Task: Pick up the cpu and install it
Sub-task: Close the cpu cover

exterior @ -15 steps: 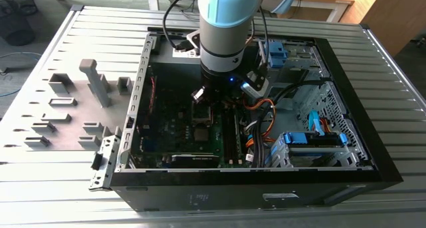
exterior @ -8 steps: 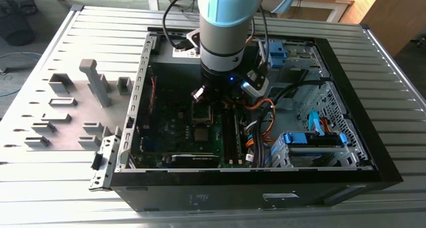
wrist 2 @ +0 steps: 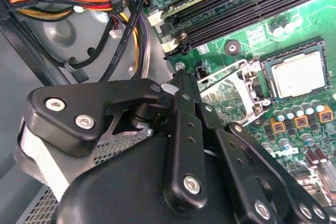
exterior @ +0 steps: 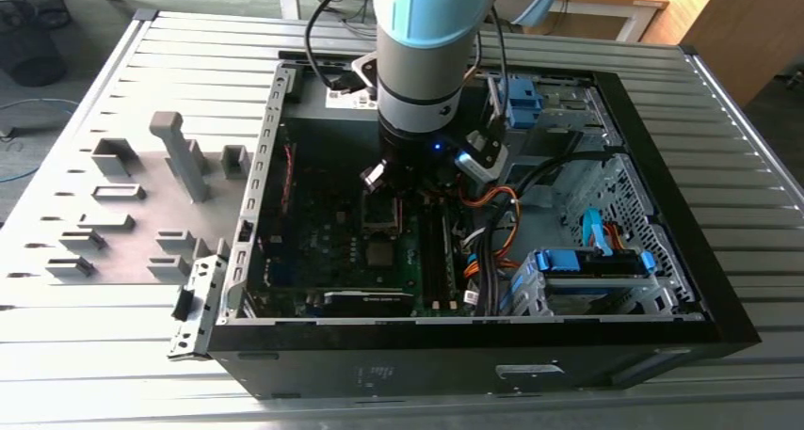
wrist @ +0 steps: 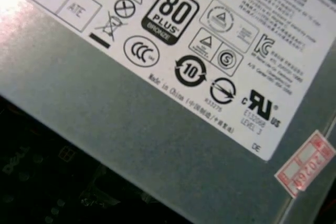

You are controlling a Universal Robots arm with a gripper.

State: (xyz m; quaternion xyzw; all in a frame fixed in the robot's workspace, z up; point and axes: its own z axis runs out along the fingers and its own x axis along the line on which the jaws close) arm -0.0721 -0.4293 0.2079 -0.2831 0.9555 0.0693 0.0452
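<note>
The cpu (wrist 2: 296, 74), a small silver-grey square, lies flat inside the black socket frame on the green motherboard (wrist 2: 310, 19). Beside it the metal socket bracket (wrist 2: 231, 90) stands swung open. My gripper (wrist 2: 181, 85) is a black linkage whose tip ends at the bracket's edge, apart from the cpu, with nothing seen in it. In the exterior view the gripper (exterior: 387, 181) hangs low inside the open computer case (exterior: 477, 341), just above the socket area (exterior: 380, 218) of the motherboard.
Orange, yellow and black cables (wrist 2: 79, 3) run close by the gripper. Memory slots (wrist 2: 236, 3) lie beyond the socket. The power supply's labelled side (wrist: 173, 51) is near the wrist. A drive cage with blue clips (exterior: 585, 261) and grey holder frames (exterior: 126, 195) flank the board.
</note>
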